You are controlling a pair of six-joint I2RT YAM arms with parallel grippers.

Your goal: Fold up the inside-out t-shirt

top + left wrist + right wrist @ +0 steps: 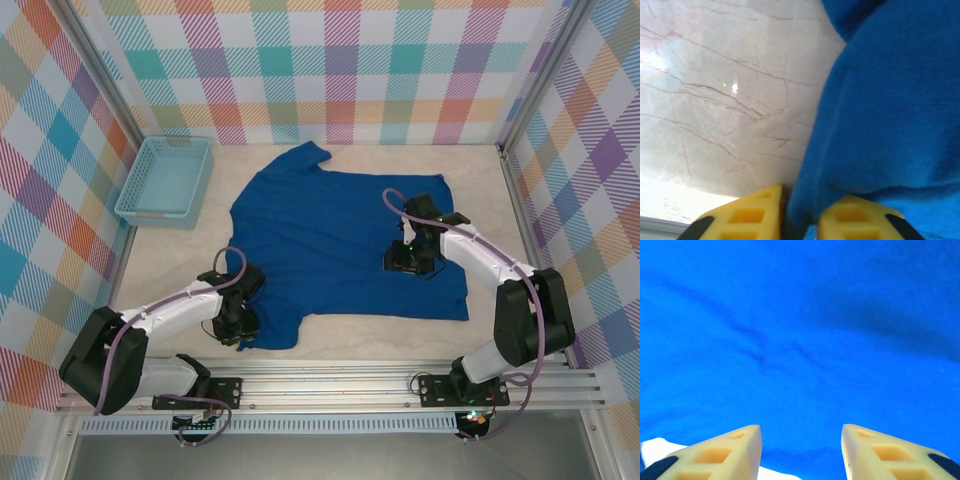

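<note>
The left gripper (802,222) has its yellow fingers (747,216) drawn close together with a fold of blue cloth between them, so I judge it closing on the edge of the inside-out t-shirt (890,125). From there the cloth runs up and to the right in the left wrist view, with bare marbled desk (715,100) on the other side.

From above, the left gripper (238,322) sits at the shirt's near-left corner. The rest of the inside-out t-shirt (320,240) spreads away from it toward the far right, lying mostly flat on the desk (380,338), its longer spread running left to right.

The right gripper (408,262) sits over the right part of the cloth, inside its outline rather than at an edge. In its wrist view the right gripper (801,450) stands open, fingers well apart, with cloth (800,340) beyond them and nothing pinched.

So the left arm alone is closing on an edge. Any fold would likely carry that corner toward the far right, across the body. A light blue basket (160,212) stands well apart at the far left.
</note>
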